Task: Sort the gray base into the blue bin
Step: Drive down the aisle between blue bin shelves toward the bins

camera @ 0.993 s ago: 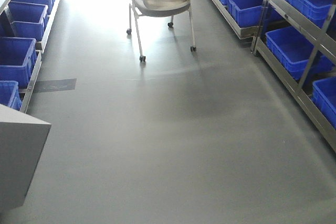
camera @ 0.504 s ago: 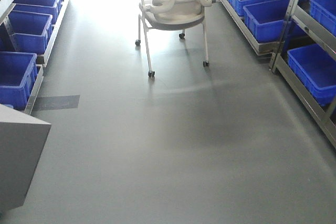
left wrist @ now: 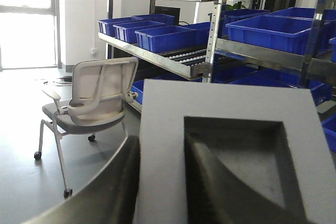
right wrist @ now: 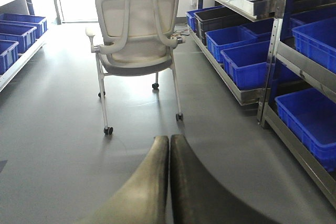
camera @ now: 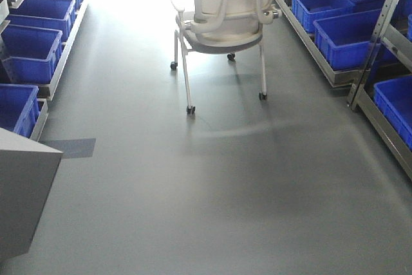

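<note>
Currently held: your left gripper (left wrist: pixel 161 141) is clamped on the gray base (left wrist: pixel 168 103). One finger lies along the block's outer side and the other reaches into its dark square recess, so one wall is pinched between them.
Position of the base: it is carried on your left side and shows as a pale wedge at the lower left corner of the front view (camera: pixel 26 191).
Right gripper (right wrist: pixel 169 142): its fingers are pressed flat together with nothing between them.
Blue bin (camera: pixel 16 111): many tubs look alike, and the views do not tell you which one is meant. This one, on the low shelf of the left rack (camera: pixel 62 56), is the nearest candidate, just ahead of the base.
Deciding relation: the base and the left rack lie on the same side, so the loaded left arm looks the nearer one. The block is near cubic with no clear long axis, and its recess faces the left wrist camera.
Surroundings: a white chair (camera: pixel 225 4) on casters stands mid-aisle. The right rack (camera: pixel 373 46) holds more tubs, and a dark patch (camera: pixel 67 148) marks the floor (camera: pixel 193 198) near the left rack's foot.
In the way: nothing shows between the base and the left shelf edge. The chair likely matters only if you head up the aisle.
</note>
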Motion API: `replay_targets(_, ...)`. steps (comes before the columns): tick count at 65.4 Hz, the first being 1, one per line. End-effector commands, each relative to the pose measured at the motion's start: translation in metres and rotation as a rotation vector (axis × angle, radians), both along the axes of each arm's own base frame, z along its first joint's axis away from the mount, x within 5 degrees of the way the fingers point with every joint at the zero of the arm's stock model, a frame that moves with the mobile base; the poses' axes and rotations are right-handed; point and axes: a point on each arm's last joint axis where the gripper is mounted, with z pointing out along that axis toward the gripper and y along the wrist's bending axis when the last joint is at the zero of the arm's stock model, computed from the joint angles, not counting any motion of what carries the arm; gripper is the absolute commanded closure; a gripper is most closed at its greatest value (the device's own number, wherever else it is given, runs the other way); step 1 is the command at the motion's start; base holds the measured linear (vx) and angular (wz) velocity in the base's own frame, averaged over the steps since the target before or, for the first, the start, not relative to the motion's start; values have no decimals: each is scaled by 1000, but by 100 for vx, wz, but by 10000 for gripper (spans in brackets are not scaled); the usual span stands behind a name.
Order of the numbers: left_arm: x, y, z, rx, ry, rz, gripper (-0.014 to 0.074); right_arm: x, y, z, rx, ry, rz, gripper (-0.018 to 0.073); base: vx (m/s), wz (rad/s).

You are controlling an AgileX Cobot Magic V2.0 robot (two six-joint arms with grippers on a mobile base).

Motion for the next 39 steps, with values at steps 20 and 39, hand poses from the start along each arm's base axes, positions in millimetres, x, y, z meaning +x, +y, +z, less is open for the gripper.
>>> replay_targets(20,-3,0,17,-58,-102,-20,451,1,0,7,-21,-72,0,564,40,3)
replay_targets(39,-3,0,17,-58,-102,-20,451,1,0,7,-21,-72,0,564,37,7)
